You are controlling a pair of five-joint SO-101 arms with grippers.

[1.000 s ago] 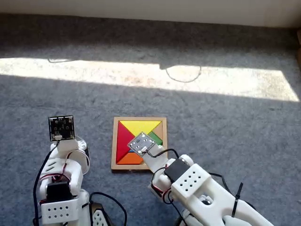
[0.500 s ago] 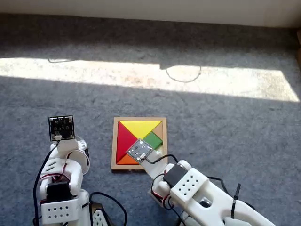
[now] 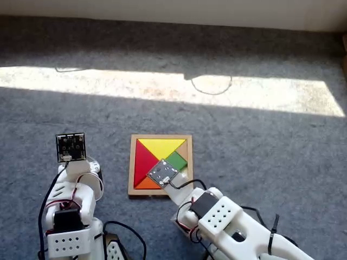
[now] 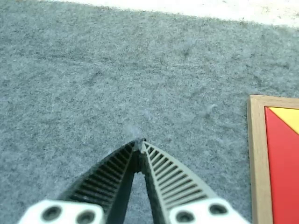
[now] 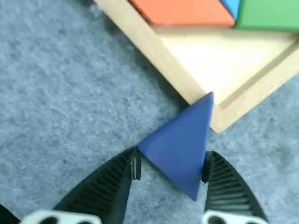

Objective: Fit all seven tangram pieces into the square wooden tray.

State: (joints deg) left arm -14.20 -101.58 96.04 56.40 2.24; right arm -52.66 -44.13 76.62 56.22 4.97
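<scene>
Overlapping the tray [image 5: 154, 51] corner, blue triangle [image 5: 180, 144] in right claw [image 5: 171, 155]

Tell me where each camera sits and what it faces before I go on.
High view: fixed above, looking down on grey carpet, the square wooden tray and both arms.
Left wrist view: on the left arm, looking past its shut jaws over carpet to the tray's rim.
Right wrist view: on the right arm, looking down between its jaws at a blue triangular piece at the tray's corner.
Shared: all three show the tray.
</scene>
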